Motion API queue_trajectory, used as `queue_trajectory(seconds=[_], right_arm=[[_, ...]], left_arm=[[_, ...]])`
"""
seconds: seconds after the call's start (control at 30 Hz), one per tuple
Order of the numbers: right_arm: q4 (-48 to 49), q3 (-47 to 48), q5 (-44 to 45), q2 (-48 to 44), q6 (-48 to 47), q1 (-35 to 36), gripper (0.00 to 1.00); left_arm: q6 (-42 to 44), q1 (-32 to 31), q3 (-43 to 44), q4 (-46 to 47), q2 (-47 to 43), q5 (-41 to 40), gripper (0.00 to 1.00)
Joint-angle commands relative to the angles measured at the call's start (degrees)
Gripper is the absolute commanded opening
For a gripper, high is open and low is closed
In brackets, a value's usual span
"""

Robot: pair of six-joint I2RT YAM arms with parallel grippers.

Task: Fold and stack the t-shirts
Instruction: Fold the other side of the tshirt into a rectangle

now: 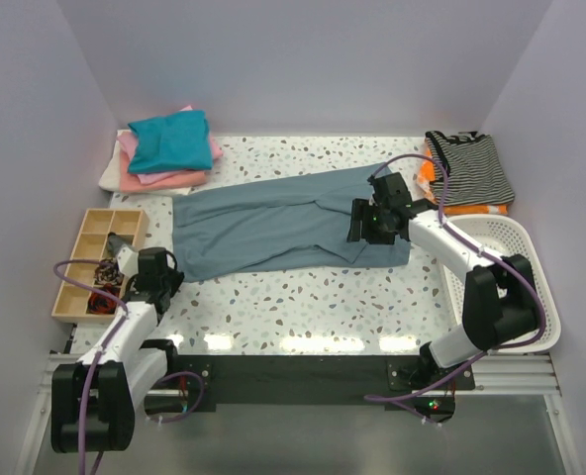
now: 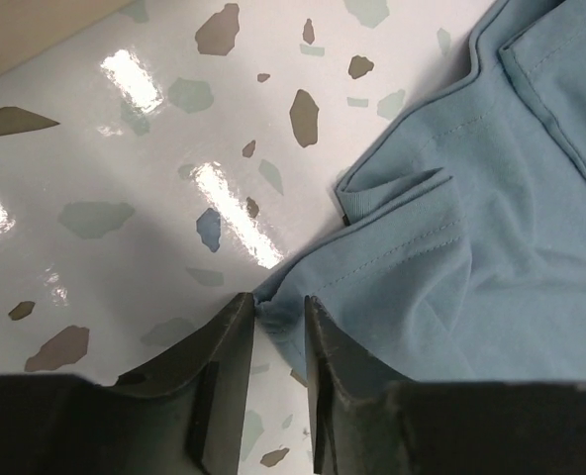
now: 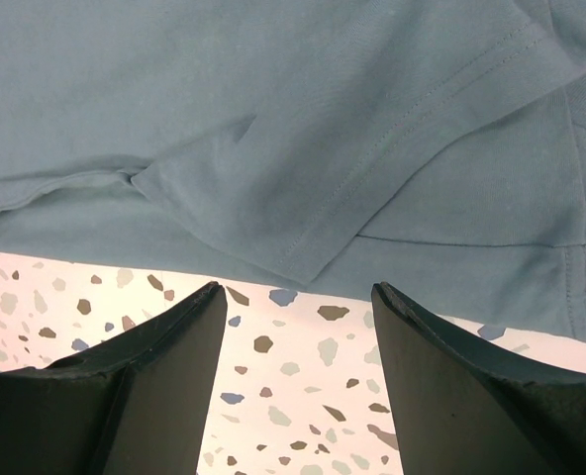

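Now we find the large slate-blue cloth t-shirt (image 1: 273,223) lying flat on the speckled white counter (image 1: 303,307), its long axis running from our left tool (image 2: 273,307) across to our right tool (image 3: 293,289). The left tool stands narrow, with a hem corner (image 2: 283,292) between its fingers (image 2: 224,376); we cannot tell whether it pinches. The right tool gapes wide and empty, the shirt's edge and a folded-in sleeve (image 3: 303,198) just ahead of its tips. Each arm is nearest its own end, so we judge the fold turns on those corners.
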Motion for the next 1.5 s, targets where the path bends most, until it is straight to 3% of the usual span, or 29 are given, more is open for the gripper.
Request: queue_trajectory(seconds=[0.0,0.13,0.27,0.4,0.7,0.9,1.47], right_arm=[[0.0,0.4,1.1,0.6,-0.8,-0.1,0.65],[0.2,0.0,1.0,0.5,-0.8,0.0,0.65],[0.0,-0.2,1.2,0.3,-0.9,-0.1,0.65],[-0.2,-0.3,1.5,0.2,-1.1,0.0,0.65],[0.2,-0.4,1.4,0.3,-1.0,-0.1,0.65],[-0.2,-0.3,1.8,-0.1,-1.2,-0.1,0.65],[-1.7,0.1,3.8,-2.4,-2.7,0.0,0.65]], left_arm=[[0.3,-0.1,-1.6,2.0,1.0,0.5,0.27],[0.8,-0.1,-1.4,3.4,1.9,0.8,0.17],[1.2,-0.1,-1.3,4.4,2.9,1.5,0.0],[1.8,-0.1,-0.4,3.4,1.1,3.1,0.0],[2.4,-0.1,7.7,-14.6,-11.3,7.9,0.0],[2.7,-0.1,12.9,-20.2,-13.5,8.4,0.0],[0.3,-0.1,23.6,-9.0,2.3,8.6,0.0]])
